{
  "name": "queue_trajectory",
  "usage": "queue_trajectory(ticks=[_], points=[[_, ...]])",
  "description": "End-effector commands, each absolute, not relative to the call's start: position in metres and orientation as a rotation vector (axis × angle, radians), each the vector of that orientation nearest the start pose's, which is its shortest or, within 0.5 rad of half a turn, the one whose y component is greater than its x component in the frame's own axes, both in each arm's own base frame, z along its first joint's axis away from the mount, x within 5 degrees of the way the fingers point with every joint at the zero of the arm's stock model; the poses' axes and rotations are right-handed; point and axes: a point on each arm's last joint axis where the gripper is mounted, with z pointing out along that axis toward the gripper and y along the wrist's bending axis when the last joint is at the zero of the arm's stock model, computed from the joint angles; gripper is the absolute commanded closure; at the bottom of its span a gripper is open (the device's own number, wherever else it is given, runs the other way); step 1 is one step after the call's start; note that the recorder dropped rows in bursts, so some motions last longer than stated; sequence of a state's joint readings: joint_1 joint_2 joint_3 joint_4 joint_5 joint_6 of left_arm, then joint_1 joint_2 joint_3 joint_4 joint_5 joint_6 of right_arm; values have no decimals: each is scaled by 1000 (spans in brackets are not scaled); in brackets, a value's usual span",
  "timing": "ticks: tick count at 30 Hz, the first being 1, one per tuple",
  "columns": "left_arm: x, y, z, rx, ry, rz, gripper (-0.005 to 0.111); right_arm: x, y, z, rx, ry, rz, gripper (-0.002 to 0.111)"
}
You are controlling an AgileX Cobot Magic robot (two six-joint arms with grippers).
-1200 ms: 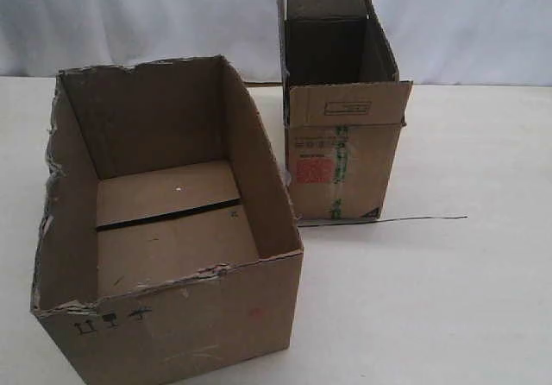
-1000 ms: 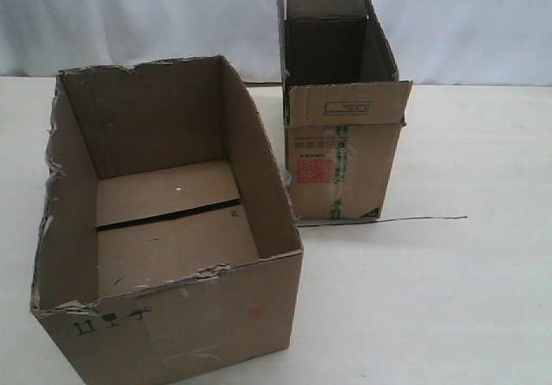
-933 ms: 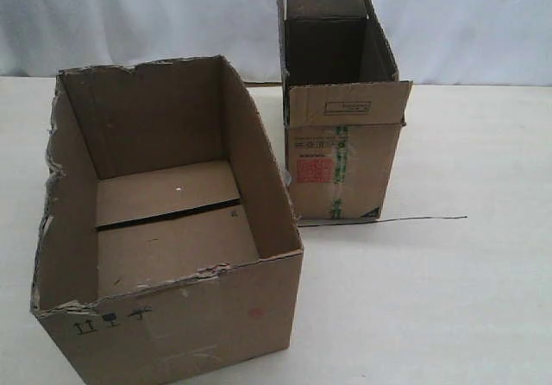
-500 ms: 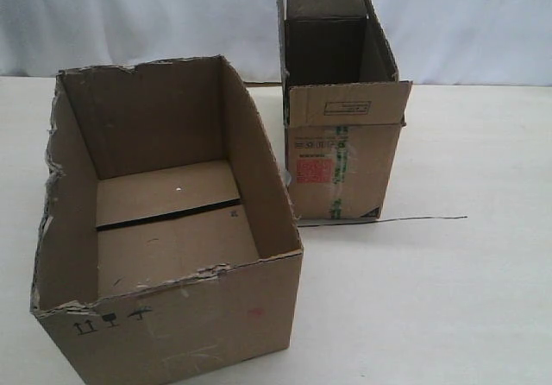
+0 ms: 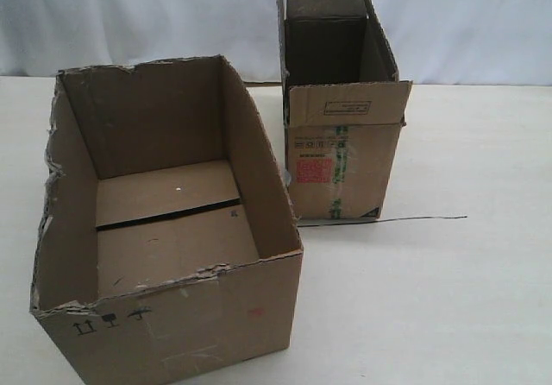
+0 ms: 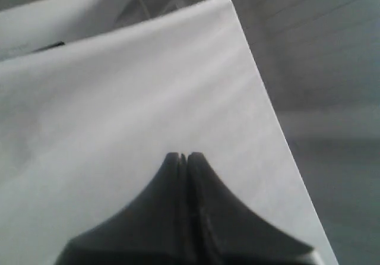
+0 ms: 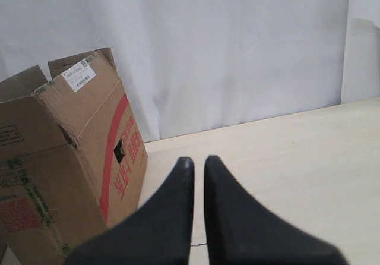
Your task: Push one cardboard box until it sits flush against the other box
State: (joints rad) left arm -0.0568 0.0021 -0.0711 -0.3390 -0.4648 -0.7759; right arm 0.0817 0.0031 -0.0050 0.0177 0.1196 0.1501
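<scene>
The wide cardboard box (image 5: 190,325) with the ragged torn rim stands open at the front left of the exterior view. The other box (image 5: 345,156), narrower and taller, with a red label and a green tape stripe, stands behind and to its right. A narrow gap separates them. Neither gripper shows in the exterior view. My right gripper (image 7: 199,161) hovers over the table beside the other box (image 7: 65,158), its fingers nearly together and holding nothing. My left gripper (image 6: 183,155) is shut and empty above a pale surface, with no box in its view.
A pale table (image 5: 448,299) carries both boxes. A thin dark line (image 5: 414,219) lies on it right of the other box. A white curtain (image 5: 474,22) closes the back. The pale surface (image 6: 119,98) in the left wrist view ends at an edge.
</scene>
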Motion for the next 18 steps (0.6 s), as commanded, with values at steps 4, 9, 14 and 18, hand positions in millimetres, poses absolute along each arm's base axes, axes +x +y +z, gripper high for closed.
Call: queue_trajectory(ticks=[4,9,14,18], points=[[9,-4,349,-302,1036,-701,107,56,5,202,65,1612,184,103],[16,-27,379,87,1138,-550,107,56,5,202,65,1612,184,103],[49,-27,397,129,1239,-410,107,56,5,202,65,1612,184,103],[75,-20,411,182,1257,-174,107,56,5,202,65,1612,184,103]])
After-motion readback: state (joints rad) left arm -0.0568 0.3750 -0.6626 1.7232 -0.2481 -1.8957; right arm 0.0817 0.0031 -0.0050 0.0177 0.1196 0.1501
